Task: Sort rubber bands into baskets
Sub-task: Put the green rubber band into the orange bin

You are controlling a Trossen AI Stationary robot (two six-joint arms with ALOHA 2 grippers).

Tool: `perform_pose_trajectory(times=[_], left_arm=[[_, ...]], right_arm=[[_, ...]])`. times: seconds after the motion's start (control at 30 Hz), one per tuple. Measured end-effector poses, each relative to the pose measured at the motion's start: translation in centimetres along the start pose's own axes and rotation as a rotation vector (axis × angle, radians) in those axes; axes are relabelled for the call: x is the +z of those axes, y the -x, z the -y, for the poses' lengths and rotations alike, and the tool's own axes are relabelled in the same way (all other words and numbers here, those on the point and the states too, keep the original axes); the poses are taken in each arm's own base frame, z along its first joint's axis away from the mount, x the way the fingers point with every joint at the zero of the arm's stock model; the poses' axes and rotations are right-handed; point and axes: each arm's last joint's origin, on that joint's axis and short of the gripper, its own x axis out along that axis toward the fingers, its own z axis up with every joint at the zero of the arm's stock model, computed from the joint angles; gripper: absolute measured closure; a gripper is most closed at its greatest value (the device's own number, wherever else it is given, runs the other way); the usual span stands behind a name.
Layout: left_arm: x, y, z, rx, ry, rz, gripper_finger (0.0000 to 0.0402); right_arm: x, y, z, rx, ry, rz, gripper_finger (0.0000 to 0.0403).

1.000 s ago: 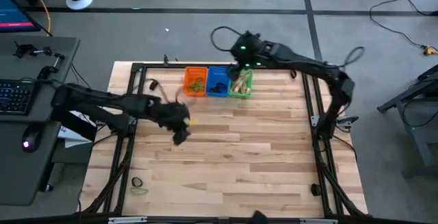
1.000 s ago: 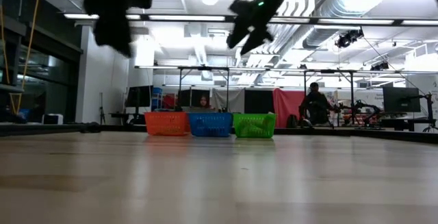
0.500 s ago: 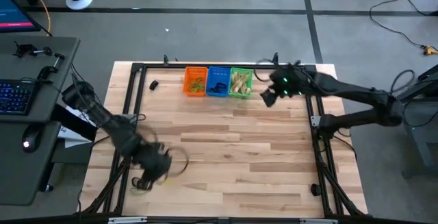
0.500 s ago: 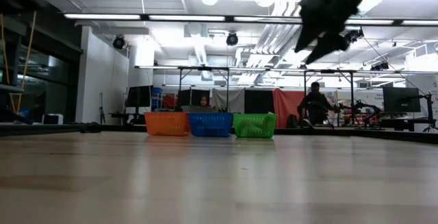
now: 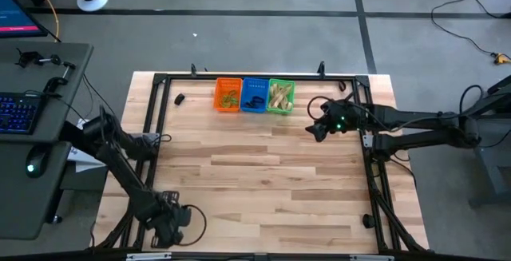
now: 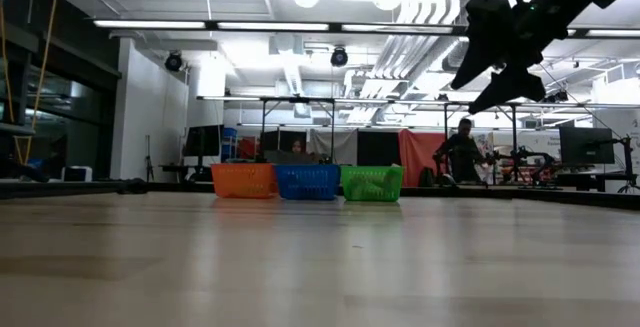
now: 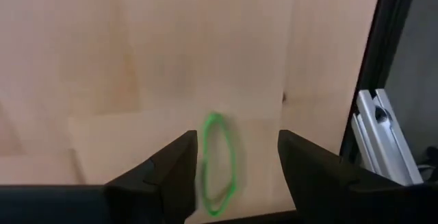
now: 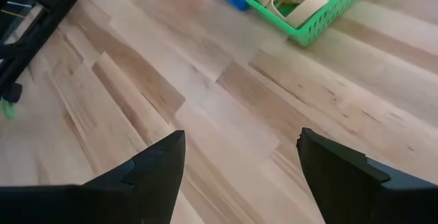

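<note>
Green band (image 7: 217, 164) between spread left tool (image 7: 236, 172) fingers; right tool (image 8: 239, 176) open near green basket (image 8: 321, 15).

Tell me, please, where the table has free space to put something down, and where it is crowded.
Free: the wide bare wood between the baskets at the far edge and the near edge. Crowded: the near left corner, where the left gripper, open, hovers over a green rubber band; the right gripper hangs beside the baskets.

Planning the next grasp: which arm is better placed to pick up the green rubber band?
Left. Its open end effector straddles the green rubber band; the right end effector hangs beside the baskets.
</note>
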Motion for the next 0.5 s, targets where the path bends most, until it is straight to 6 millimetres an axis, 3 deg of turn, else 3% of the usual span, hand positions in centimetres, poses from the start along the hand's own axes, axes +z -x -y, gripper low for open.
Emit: perform_pose_trajectory(times=[0.2,0.5], left_arm=[[-1.1,-1.9,0.9,0.044,0.057,-0.027,0.0204],[-1.7,-3.9,-0.8,0.050,0.177,-0.041,0.0204]], right_arm=[[0.2,0.0,-0.3,0.000,0.007,0.040,0.0132],[0.4,0.0,-0.4,0.018,0.005,0.062,0.0132]])
